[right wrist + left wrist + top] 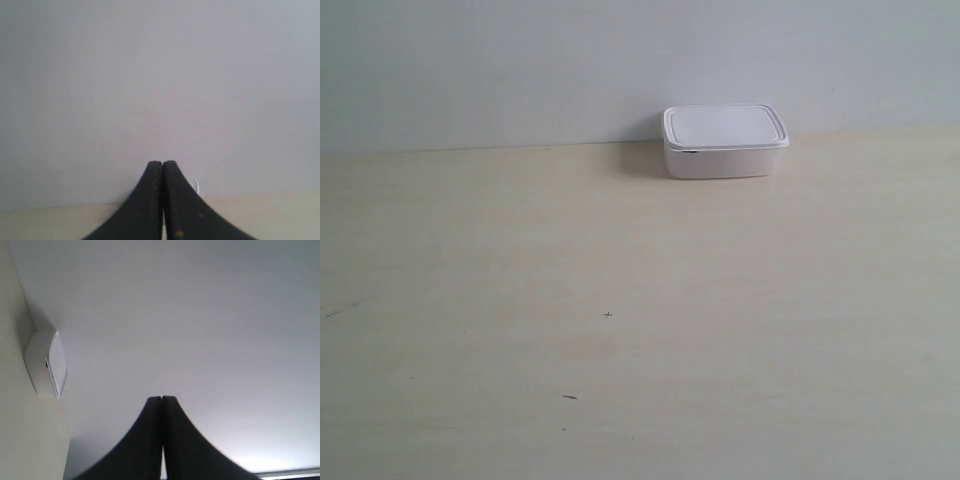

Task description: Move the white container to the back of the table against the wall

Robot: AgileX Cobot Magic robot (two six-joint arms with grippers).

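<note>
The white container point(725, 142) sits at the back of the table point(620, 300), seemingly touching the wall point(520, 70). It is likely light, stiff and slippery, best gripped across its sides. The left gripper point(161, 399) and right gripper point(163, 163) have jaws pressed together, empty.

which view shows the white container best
The exterior view: the white container shows whole, lid on, at the wall. The left wrist view has it small and turned sideways. The right wrist view shows at most a white sliver.
</note>
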